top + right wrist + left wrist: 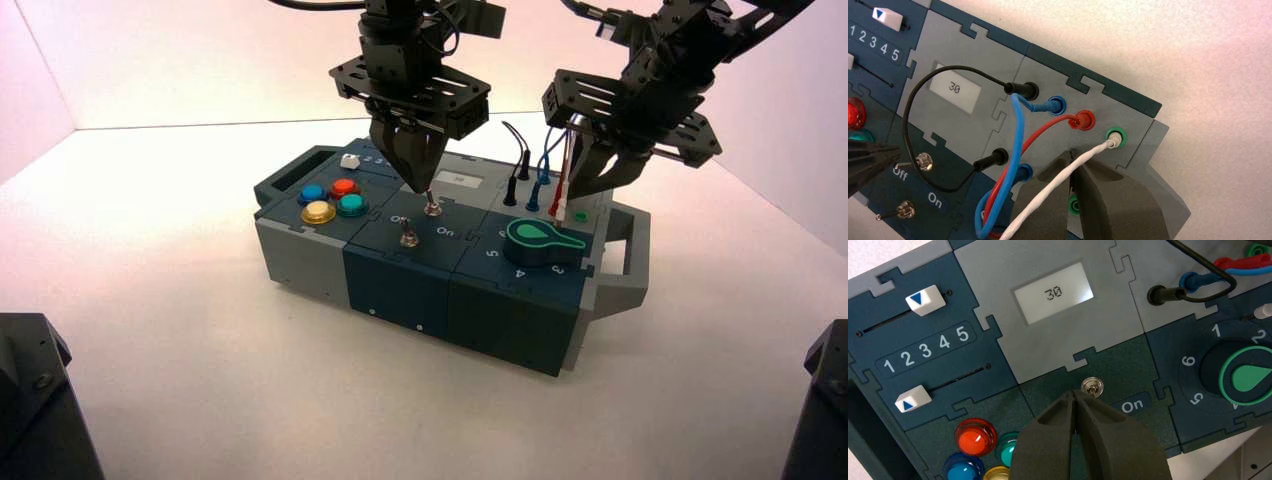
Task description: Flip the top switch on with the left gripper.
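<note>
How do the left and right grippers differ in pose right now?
The left gripper points nearly straight down at the top switch; the right gripper slants inward over the socket tile. The white wire crosses in front of the right gripper in its wrist view; none crosses the left gripper in its own. Both are shut.

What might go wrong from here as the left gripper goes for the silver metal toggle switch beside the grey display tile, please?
The black left gripper, its tips together right at the small silver toggle switch, hides part of it, so a push could slip off the lever.

The matching silver toggle sits close by and might get knocked.

The black right gripper is right by the white wire, so any move could tug its plug loose.
</note>
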Controlling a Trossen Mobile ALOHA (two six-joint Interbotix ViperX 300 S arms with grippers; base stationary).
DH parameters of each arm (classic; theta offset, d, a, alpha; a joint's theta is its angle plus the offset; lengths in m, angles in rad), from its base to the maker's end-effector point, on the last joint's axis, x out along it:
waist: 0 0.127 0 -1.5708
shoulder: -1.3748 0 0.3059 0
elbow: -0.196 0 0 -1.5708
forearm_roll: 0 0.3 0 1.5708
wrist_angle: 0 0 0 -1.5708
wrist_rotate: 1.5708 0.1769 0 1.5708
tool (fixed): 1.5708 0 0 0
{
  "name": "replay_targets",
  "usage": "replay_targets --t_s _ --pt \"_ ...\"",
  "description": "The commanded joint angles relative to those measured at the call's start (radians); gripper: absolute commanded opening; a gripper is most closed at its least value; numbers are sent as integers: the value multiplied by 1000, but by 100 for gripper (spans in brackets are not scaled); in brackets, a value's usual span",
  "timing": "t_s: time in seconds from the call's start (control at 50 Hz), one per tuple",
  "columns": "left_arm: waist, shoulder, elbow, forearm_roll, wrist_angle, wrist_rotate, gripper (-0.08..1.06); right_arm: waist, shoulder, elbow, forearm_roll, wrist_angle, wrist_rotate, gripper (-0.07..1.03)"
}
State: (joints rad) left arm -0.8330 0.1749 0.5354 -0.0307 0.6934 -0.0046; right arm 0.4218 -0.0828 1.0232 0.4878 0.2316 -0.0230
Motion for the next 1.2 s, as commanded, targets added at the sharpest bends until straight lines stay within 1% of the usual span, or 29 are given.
replay_targets --t_s 0.02,0.22,0.32,0.34,0.38,0.46,0.68,0.8,0.86,0.98,1.2 --pt "-12 -17 -23 -2 0 3 -3 5 11 2 2 6 3 -2" --pt "-18 -20 -23 -3 3 3 -3 5 12 0 2 6 3 -2" --pt "-55 -23 -37 -15 3 5 -3 5 15 0 2 8 3 -2" --pt "-67 -25 -43 -21 6 3 -3 3 15 -2 2 8 3 -2" --pt "-92 -25 -55 -21 11 3 -3 5 17 -2 2 8 3 -2" --pt "-109 -15 -71 -21 14 3 -3 5 20 -3 2 11 3 -2" --pt "-109 12 -81 -25 26 -2 -3 3 26 -9 2 15 2 -2" --pt "-91 5 -72 -3 20 -8 -3 3 28 -9 2 17 2 -2" --pt "-72 -5 -69 2 18 -8 -3 3 29 -9 2 17 2 -2" --pt "-40 -28 -60 2 9 -3 -3 3 28 -9 2 17 0 -2" --pt "-35 -43 -63 3 -12 -2 -3 8 31 -14 2 18 -8 -2"
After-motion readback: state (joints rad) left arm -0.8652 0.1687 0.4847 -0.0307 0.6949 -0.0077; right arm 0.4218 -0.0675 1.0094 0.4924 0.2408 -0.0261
